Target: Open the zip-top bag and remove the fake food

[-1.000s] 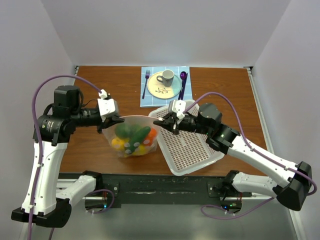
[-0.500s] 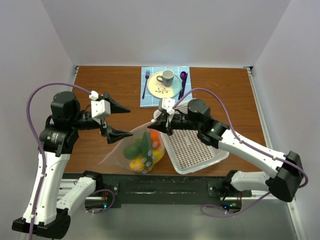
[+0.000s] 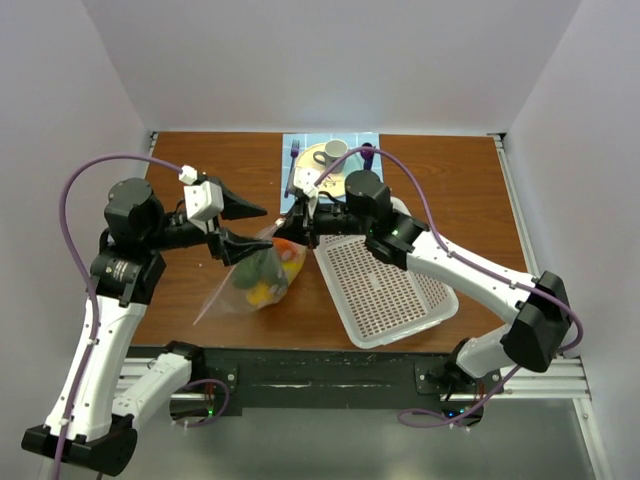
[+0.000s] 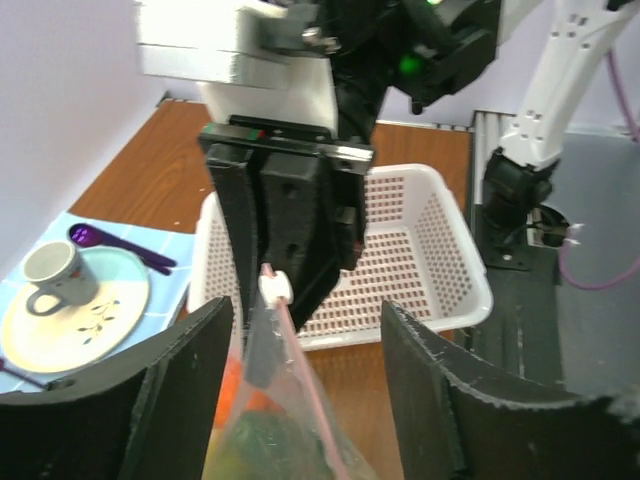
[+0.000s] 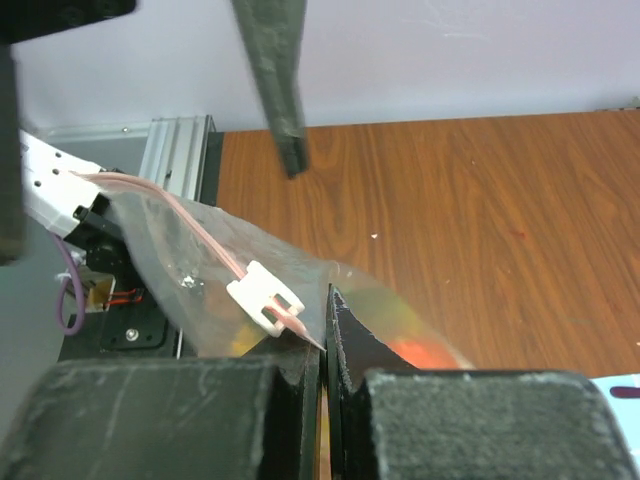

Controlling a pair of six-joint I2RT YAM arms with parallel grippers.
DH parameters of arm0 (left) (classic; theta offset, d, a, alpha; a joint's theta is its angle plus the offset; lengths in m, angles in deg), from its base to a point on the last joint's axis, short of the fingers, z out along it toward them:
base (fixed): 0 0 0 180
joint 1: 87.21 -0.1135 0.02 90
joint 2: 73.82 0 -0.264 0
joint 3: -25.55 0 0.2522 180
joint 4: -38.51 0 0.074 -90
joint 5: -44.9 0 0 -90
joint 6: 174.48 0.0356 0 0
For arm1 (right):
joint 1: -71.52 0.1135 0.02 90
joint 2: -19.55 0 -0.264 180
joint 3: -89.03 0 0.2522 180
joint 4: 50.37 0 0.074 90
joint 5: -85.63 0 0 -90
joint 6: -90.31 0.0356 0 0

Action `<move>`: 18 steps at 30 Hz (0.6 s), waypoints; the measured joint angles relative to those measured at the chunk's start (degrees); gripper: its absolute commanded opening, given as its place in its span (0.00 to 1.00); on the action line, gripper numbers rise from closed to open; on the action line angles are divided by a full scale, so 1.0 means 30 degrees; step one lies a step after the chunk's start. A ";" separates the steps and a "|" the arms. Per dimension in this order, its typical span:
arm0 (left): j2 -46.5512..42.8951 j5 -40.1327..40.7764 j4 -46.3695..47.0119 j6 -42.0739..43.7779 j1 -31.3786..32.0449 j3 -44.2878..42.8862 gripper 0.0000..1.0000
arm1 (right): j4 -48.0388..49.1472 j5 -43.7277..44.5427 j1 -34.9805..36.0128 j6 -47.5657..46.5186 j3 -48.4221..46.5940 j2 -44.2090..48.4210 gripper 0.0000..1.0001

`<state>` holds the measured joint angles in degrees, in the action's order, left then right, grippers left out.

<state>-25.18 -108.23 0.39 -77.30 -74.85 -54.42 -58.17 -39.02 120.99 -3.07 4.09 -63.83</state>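
Zip-top bag (image 3: 232, 296) hangs over the wooden table (image 3: 200, 160), left of the white basket (image 3: 385, 290), pinched at its zip edge by the right gripper (image 3: 291, 230). Left gripper (image 3: 268, 226) stands spread astride that edge, seemingly not touching it. Fake food (image 3: 262, 275) sits inside the bag, and the white slider (image 5: 265, 296) lies beside the right fingertips.

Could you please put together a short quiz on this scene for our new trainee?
1. True or false: the left gripper stands open.
2. What pinches the top edge of the zip-top bag? A) the right gripper B) the left gripper C) neither
3. Where is the fake food at this moment?
Key: 1 true; 2 A; 3 inside the bag.
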 measured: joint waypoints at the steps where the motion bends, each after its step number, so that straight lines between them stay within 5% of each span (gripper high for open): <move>1: 0.0109 0.0372 0.0007 0.0051 0.0022 -0.0087 0.58 | -0.0007 0.0000 0.0015 0.0000 -0.0051 -0.0029 0.00; 18: 0.0189 0.2477 -0.0321 0.0568 0.0714 -0.0095 0.50 | -0.0692 0.0015 0.0634 0.0073 -0.0860 -0.1180 0.00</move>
<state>-24.61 -100.80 -0.57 -75.60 -72.71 -54.71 -60.25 -38.98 122.89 -2.85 1.51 -67.37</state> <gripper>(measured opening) 0.511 0.008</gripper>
